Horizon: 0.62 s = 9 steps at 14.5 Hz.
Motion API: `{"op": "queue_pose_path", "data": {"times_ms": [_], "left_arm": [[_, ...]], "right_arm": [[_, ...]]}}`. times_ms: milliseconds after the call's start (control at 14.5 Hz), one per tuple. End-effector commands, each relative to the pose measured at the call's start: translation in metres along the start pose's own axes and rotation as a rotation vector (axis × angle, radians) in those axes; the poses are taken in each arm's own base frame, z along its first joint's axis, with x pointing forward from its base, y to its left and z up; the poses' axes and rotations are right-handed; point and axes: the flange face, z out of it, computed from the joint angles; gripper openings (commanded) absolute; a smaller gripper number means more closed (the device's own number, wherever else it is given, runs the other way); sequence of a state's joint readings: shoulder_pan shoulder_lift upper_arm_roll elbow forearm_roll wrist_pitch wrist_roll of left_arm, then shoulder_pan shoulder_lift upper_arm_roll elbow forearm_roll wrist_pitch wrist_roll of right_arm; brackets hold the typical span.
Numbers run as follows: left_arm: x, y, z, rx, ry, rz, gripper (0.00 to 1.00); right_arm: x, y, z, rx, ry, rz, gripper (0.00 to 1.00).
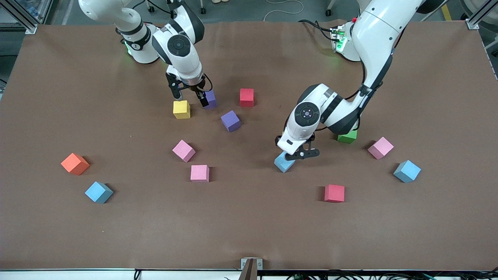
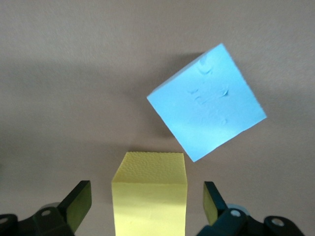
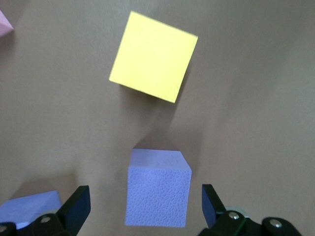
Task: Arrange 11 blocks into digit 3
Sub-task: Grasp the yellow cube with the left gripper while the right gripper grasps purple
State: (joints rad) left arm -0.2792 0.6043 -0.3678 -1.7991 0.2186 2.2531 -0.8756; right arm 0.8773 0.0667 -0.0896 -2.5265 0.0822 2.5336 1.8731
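While blocks lay scattered on the brown surface (image 1: 249, 233), left gripper (image 2: 143, 206) hung wide around a yellow cube (image 2: 150, 194) beside a light blue cube (image 2: 206, 108), right gripper (image 3: 145, 209) wide around a purple cube (image 3: 157, 187) near another yellow cube (image 3: 153, 56).

A robotics lab: two white arms bolted at a brown-covered table (image 1: 249, 241), aluminium frame posts (image 1: 23, 15) at its corners, cables (image 1: 284, 9) trailing across the floor.
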Motion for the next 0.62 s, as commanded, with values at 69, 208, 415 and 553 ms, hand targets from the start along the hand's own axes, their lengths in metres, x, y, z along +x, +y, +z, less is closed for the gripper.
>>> {"op": "queue_pose_path", "data": {"times_ms": [69, 208, 415, 553], "left_arm": [[-0.001, 0.002, 0.005, 0.006, -0.007, -0.018, 0.88], [-0.001, 0.001, 0.011, 0.011, -0.015, -0.057, 0.64], [-0.011, 0.001, -0.008, 0.011, 0.002, -0.209, 0.35], [-0.045, 0.005, -0.025, 0.016, 0.01, -0.318, 0.31]], "right_arm": [[-0.012, 0.007, 0.032, -0.01, 0.013, -0.006, 1.0], [-0.012, 0.005, 0.04, -0.004, 0.016, 0.01, 1.0], [-0.011, 0.004, 0.044, 0.007, 0.014, 0.026, 0.97], [-0.011, 0.004, 0.044, 0.001, 0.016, 0.026, 0.89]]}}
